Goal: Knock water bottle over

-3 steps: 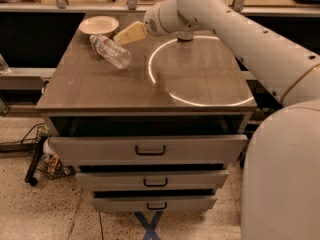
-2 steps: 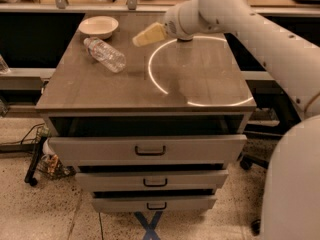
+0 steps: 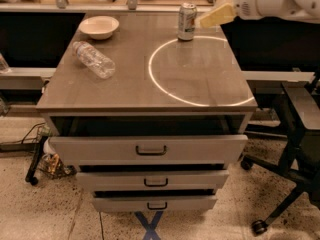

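The water bottle (image 3: 94,59), clear ribbed plastic, lies on its side on the left part of the grey cabinet top (image 3: 145,79). My gripper (image 3: 207,20), with yellowish fingers, is up at the right rear of the top, next to the metal soda can (image 3: 187,21), well away from the bottle. The white arm reaches in from the upper right.
A white bowl (image 3: 99,26) sits at the rear left of the top. A bright ring of light marks the top's right half. Three drawers (image 3: 150,149) stand slightly open below. An office chair (image 3: 295,149) stands at the right.
My arm has swung away to the right, from beside the bottle to the rear right edge. The soda can, hidden before, now shows. The bottle stays lying on its side.
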You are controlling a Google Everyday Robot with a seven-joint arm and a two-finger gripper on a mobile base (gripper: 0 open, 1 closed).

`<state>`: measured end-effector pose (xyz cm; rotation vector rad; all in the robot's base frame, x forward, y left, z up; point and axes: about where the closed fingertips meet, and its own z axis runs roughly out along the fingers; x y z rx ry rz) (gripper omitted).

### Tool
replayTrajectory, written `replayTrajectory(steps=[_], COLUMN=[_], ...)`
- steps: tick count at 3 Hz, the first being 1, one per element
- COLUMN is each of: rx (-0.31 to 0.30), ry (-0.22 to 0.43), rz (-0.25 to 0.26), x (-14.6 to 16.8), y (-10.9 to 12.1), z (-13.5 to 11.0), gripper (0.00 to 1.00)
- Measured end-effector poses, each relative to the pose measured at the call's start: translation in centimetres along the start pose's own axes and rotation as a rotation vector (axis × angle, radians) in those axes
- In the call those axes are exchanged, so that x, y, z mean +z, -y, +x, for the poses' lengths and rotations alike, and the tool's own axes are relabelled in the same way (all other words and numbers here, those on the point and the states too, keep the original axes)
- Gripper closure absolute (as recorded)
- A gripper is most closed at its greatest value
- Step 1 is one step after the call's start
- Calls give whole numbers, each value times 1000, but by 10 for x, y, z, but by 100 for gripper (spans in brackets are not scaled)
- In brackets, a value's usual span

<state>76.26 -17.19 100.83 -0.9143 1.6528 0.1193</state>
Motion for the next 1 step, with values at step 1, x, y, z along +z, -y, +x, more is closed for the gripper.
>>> replayTrajectory(steps=[1], rx=[0], ry=[-2], rz=[-14], x=[9], y=[-8], z=[-1], gripper=[0])
